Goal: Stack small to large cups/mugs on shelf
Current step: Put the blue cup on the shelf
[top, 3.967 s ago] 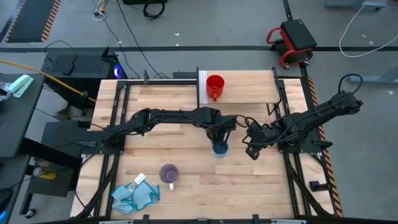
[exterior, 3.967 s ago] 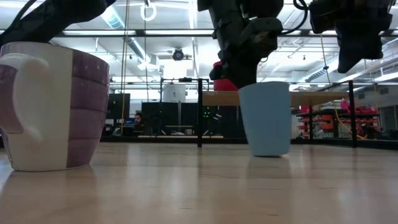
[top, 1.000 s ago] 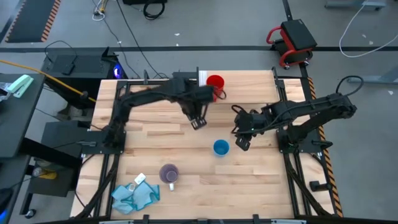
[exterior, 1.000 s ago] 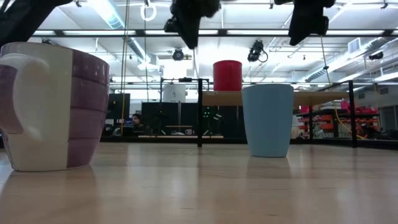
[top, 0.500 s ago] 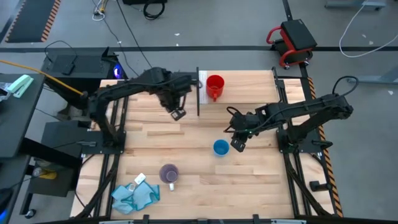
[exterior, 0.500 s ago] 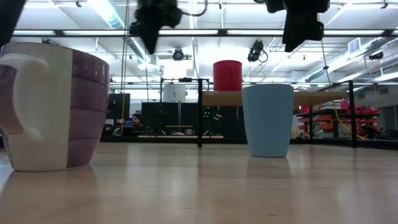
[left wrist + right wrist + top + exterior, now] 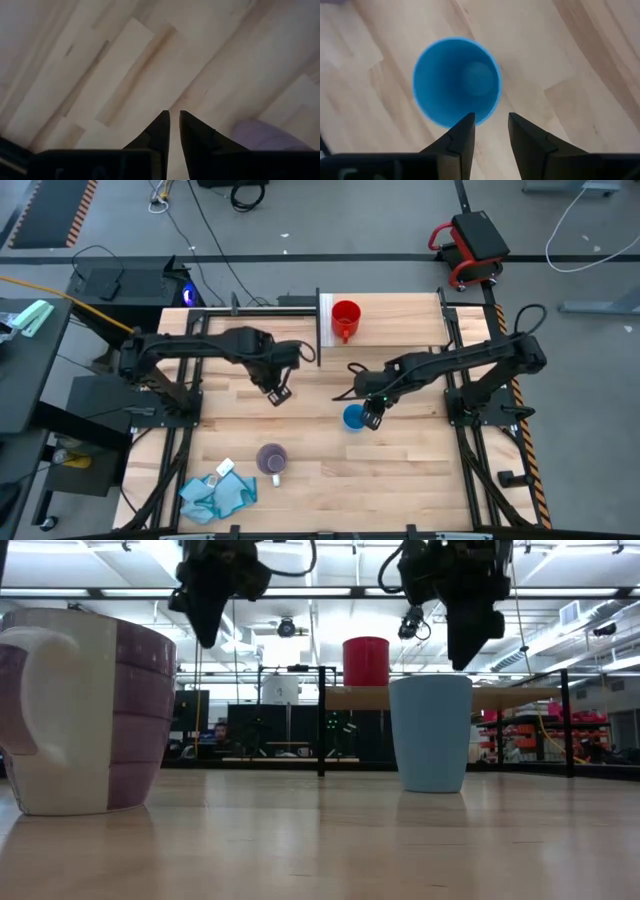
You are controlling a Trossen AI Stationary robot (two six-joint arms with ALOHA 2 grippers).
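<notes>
Above the blue cup, which stands upright on the table well short of the shelf holding the red mug, the right gripper hovers with fingers parted, one tip over the rim. Cup looks light, rigid and smooth-walled, likely slippery; pinching the wall at the rim, one finger inside, seems best. Half a second ago the right gripper hung farther off the cup; the left gripper, fingers nearly closed and empty, has swung away from the shelf toward the purple mug.
</notes>
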